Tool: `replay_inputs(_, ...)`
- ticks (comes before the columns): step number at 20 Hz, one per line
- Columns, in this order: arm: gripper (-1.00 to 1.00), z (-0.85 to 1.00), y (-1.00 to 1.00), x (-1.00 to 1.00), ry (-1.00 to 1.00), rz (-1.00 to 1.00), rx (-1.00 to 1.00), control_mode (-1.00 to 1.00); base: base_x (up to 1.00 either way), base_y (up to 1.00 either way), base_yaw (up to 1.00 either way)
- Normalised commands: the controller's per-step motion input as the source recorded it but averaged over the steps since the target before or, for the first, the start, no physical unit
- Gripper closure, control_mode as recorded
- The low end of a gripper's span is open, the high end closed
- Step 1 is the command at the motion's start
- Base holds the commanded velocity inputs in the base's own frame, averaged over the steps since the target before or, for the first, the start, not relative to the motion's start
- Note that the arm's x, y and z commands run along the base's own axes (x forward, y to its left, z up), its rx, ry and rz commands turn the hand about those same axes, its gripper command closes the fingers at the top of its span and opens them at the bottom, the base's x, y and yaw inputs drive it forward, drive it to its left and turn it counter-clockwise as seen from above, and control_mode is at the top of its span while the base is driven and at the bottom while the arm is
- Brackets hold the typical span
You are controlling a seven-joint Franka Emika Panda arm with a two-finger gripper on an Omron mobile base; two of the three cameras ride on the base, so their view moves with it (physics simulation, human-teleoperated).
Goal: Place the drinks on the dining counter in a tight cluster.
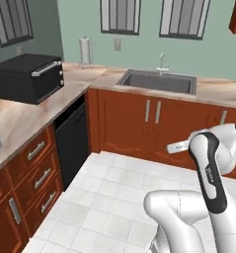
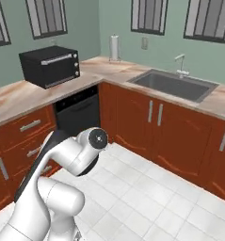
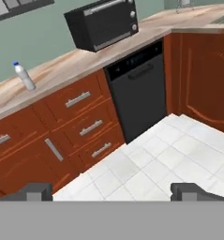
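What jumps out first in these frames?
The black toaster oven sitting on the marble counter near the corner, left of the steel sink under the windows. Further along that counter, a white bottle with a blue cap stands alone above the red-brown drawers. The arm's hand is open, hanging over the white tile floor, holding nothing.

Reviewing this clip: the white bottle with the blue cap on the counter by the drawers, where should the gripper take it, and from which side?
Probably around the white bottle's middle, from the open floor side. It stands upright and alone near the counter edge, wall behind it; the gripper is open, still far off.
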Motion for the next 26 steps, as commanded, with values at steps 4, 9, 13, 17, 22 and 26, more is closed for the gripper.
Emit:
replay_inputs(4, -1.00, 0.00, 0.00, 0.00, 0.00, 0.00, 0.00, 1.00, 0.52, 0.00, 0.68)
replay_inputs(9, -1.00, 0.00, 0.00, 0.00, 0.00, 0.00, 0.00, 1.00, 0.51, 0.00, 0.70)
replay_inputs(13, -1.00, 0.00, 0.00, 0.00, 0.00, 0.00, 0.00, 1.00, 0.50, 0.00, 0.71)
replay_inputs(17, -1.00, 0.00, 0.00, 0.00, 0.00, 0.00, 0.00, 1.00, 0.47, 0.00, 0.74)
replay_inputs(22, -1.00, 0.00, 0.00, 0.00, 0.00, 0.00, 0.00, 1.00, 0.43, 0.00, 0.77)
replay_inputs(26, -1.00, 0.00, 0.00, 0.00, 0.00, 0.00, 0.00, 1.00, 0.45, -0.07, 0.62)
